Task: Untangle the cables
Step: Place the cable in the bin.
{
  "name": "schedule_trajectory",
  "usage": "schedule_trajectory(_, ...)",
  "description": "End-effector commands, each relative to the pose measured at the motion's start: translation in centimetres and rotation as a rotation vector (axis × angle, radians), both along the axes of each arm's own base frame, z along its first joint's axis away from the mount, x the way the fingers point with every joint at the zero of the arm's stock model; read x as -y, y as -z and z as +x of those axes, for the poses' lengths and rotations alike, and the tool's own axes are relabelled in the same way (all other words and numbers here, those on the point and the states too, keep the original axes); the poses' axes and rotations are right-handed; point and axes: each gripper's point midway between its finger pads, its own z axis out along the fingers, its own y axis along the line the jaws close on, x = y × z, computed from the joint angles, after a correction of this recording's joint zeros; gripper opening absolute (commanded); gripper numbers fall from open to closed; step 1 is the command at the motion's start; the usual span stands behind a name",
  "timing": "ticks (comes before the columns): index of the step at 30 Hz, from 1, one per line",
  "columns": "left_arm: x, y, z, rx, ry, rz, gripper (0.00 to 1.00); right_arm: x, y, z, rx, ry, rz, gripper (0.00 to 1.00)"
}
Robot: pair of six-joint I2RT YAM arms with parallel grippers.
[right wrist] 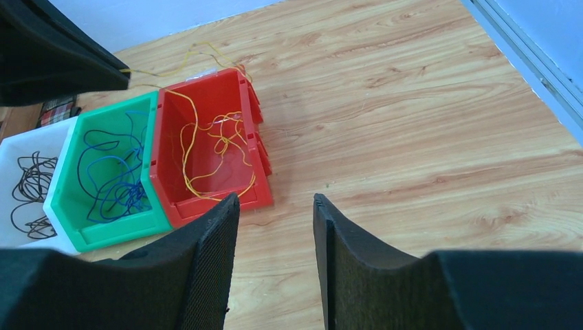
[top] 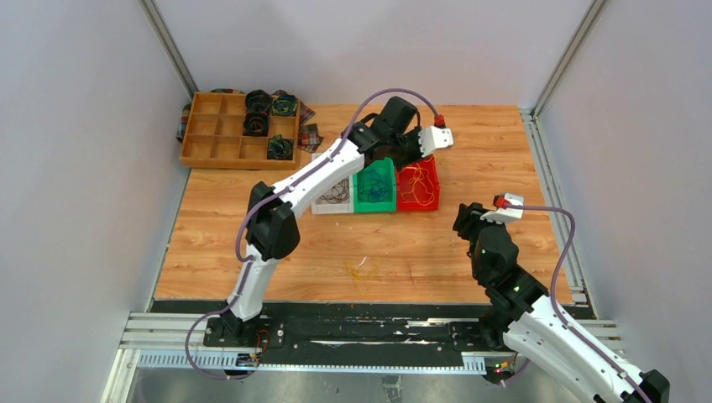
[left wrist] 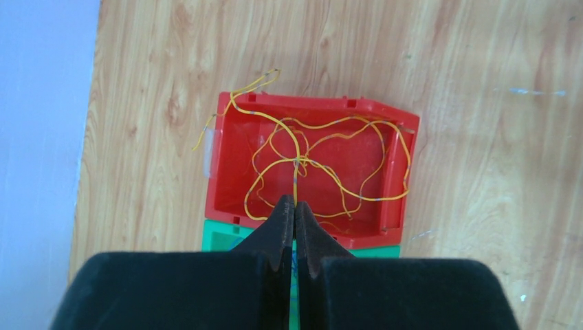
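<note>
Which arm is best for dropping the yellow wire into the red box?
Left. The left hand is shut on a yellow cable right above the red bin. The right hand is open, empty and off to the side.

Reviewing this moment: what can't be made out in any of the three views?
- Left pincer: in the top external view its tips are hidden beneath its own wrist.
- Green bin: in the left wrist view mostly covered by that pincer.
- White bin: in the right wrist view cut off by the left edge.
- Loose yellow tangle: in the top external view too small to count strands.
</note>
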Motion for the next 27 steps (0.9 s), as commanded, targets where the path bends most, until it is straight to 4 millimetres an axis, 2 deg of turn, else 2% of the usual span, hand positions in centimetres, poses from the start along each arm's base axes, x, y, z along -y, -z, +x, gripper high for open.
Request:
schedule_trajectory(1, -0.1, 3.1, 1.7, 0.03, -0.032, 0.074, 0.0, 0.9, 0.6, 0.0, -0.009, 0.046, -0.001, 0.44)
schedule_trajectory(7, -0.4, 6.8, 2.1, 0.04, -0.017, 0.172, 0.0, 0.8, 1.4, 0.4, -0.042, 0.049, -0.007, 0.44)
schedule_trajectory(20, 1.0, 13.1, 3.6, 0.032, -0.013, 0.237, 0.0, 0.7, 3.0, 0.9, -0.092, 0.054, 0.012, 0.43)
schedule_trajectory(24, 1.1, 14.1, 3.7, 0.023, -0.021, 0.241, 0.0, 1.3, 3.3, 1.3, -0.11, 0.077, 0.026, 0.44)
schedule_trajectory(27, 1.2, 13.7, 3.5, -0.009, -0.041, 0.21, 0.02, 2.6, 4.0, 1.9, -0.158, 0.125, 0.041, 0.5)
